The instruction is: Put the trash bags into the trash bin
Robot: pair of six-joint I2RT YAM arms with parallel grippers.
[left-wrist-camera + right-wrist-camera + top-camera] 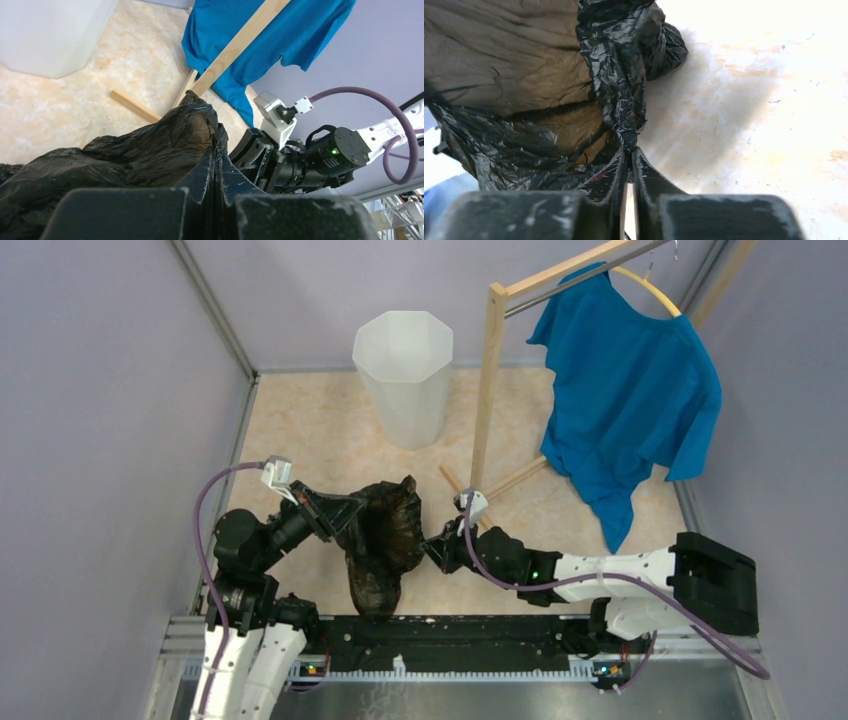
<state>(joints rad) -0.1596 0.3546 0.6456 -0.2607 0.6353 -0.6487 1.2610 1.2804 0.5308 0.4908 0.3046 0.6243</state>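
Well to the near side of the white trash bin [403,375], the black trash bag [385,540] is held open between two grippers. The left gripper [352,517] and the right gripper [432,546] each have their jaws pressed together, pinching opposite edges of its mouth.

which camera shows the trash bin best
Top external: the trash bin appears whole there, upright, with its open rim visible, beyond both arms. The left wrist view catches only a slice of its white wall at top left. The right wrist view doesn't show it.
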